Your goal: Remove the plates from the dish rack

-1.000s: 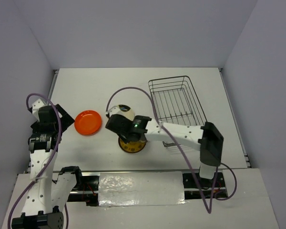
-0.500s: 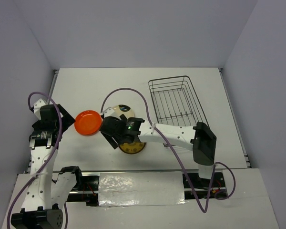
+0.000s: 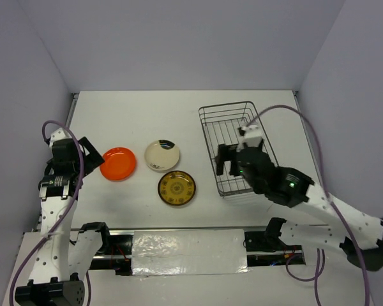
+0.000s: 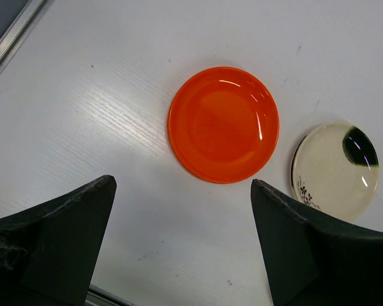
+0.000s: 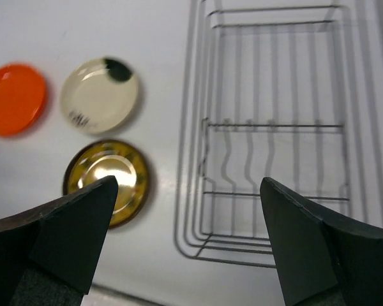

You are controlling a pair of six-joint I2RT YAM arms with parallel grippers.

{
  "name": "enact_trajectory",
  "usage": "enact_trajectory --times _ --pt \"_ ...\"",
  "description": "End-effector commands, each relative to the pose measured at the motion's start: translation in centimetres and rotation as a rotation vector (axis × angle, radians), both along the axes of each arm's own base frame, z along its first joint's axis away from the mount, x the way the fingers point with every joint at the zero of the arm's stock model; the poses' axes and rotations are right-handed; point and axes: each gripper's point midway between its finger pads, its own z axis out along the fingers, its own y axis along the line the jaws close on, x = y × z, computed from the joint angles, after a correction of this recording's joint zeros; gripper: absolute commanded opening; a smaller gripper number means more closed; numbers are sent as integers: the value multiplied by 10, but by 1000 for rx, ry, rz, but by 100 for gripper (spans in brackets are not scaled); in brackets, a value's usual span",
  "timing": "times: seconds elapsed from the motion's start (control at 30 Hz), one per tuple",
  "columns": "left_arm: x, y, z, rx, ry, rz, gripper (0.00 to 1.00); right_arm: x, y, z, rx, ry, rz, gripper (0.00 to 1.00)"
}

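Three plates lie flat on the white table, left of the dish rack (image 3: 225,106): an orange plate (image 3: 118,163), a cream plate (image 3: 162,155) with a dark patch, and an olive-yellow plate (image 3: 176,188). No plate shows in the wire rack. My left gripper (image 3: 92,155) hangs open just left of the orange plate (image 4: 223,124), with nothing between its fingers (image 4: 182,185). My right gripper (image 3: 228,164) is open and empty above the rack's near left corner (image 5: 188,182). Its wrist view shows the rack (image 5: 274,125), the olive-yellow plate (image 5: 108,182), the cream plate (image 5: 100,95) and the orange plate (image 5: 14,99).
Grey walls close the table on three sides. A raised metal edge (image 3: 71,111) runs along the table's left side. A foil-wrapped strip (image 3: 188,252) lies between the arm bases at the near edge. Purple cables loop off both arms.
My right gripper opened. The right arm swung right, over the rack's near end. The left arm barely shifted.
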Motion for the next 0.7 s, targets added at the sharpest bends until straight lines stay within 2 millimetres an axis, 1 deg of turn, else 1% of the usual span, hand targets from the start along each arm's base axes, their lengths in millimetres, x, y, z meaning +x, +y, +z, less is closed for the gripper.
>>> enact_trajectory --times 0.0,0.03,0.07,0.13,0.17,0.2,0.23,0.27,0.3,0.33,0.37,0.4,0.43,0.47,0.53,0.57,0.63,0.67 --pt "14 -15 27 9 -98 -131 100 9 -67 10 4 -80 -215 100" --pt "15 -16 30 7 -110 -140 99 9 -87 15 -23 -109 -283 100" --pt "15 -18 32 6 -115 -150 99 2 -108 20 -41 -122 -328 100" --pt "13 -20 36 21 -116 -180 99 -4 -137 29 -57 -156 -430 100" --pt "11 -19 42 34 -122 -178 100 -11 -151 34 -62 -166 -447 100" --pt "7 -12 44 61 -112 -150 99 -15 -158 37 -59 -174 -462 100" --pt "1 -10 44 73 -96 -142 100 -18 -164 41 -50 -181 -470 100" --pt "-4 -7 53 91 -117 -130 99 -25 -175 46 -35 -193 -480 100" --pt "-9 -3 56 108 -124 -105 99 -28 -178 48 -19 -197 -483 100" --pt "-14 -2 58 111 -129 -101 99 -33 -182 51 13 -202 -469 100" --pt "-22 -3 65 116 -163 -99 100 -36 -184 52 23 -201 -462 100" --pt "-26 -5 68 116 -177 -102 99 -38 -184 51 35 -199 -449 100" --pt "-31 -6 71 114 -191 -106 99 -42 -186 52 59 -201 -438 100" --pt "-41 -9 74 114 -208 -112 100 -44 -184 50 67 -192 -411 100" --pt "-48 -17 76 108 -232 -159 99 -49 -185 53 95 -190 -393 100" --pt "-57 -19 79 125 -254 -178 99 -52 -185 52 99 -181 -379 100" --pt "-69 -22 86 135 -300 -182 99 -57 -191 55 118 -182 -375 100" --pt "-73 -25 86 133 -307 -197 100 -59 -191 56 121 -183 -366 100"
